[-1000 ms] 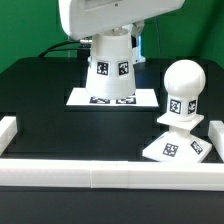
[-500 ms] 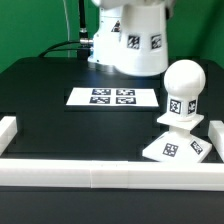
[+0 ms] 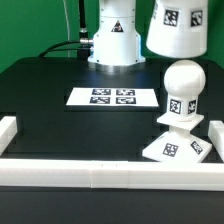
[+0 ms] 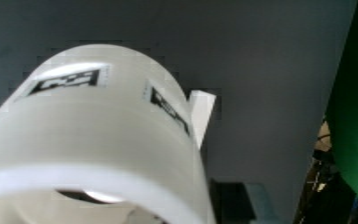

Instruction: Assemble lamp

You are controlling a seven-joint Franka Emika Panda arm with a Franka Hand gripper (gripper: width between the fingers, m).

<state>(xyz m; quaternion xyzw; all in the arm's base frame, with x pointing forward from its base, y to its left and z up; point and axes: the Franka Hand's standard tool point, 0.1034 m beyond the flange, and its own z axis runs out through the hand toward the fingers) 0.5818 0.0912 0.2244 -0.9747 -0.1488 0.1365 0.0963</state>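
Note:
The white tapered shade [image 3: 178, 28] hangs in the air at the exterior view's upper right, tags facing the camera, just above the bulb and apart from it. The rounded bulb [image 3: 183, 86] stands upright on the square base [image 3: 172, 148] at the right. The shade fills the wrist view [image 4: 105, 130], so my gripper [image 4: 137, 200] is shut on its near end. The fingers are mostly hidden by the shade. In the exterior view the gripper is cut off by the top edge.
The marker board [image 3: 113, 97] lies flat at the middle back of the black table. The arm's white pedestal [image 3: 113, 38] stands behind it. White rails run along the front [image 3: 100, 173] and left [image 3: 8, 128] edges.
The shade has been lifted off the marker board and carried up and to the exterior view's right, from over the board to above the bulb.

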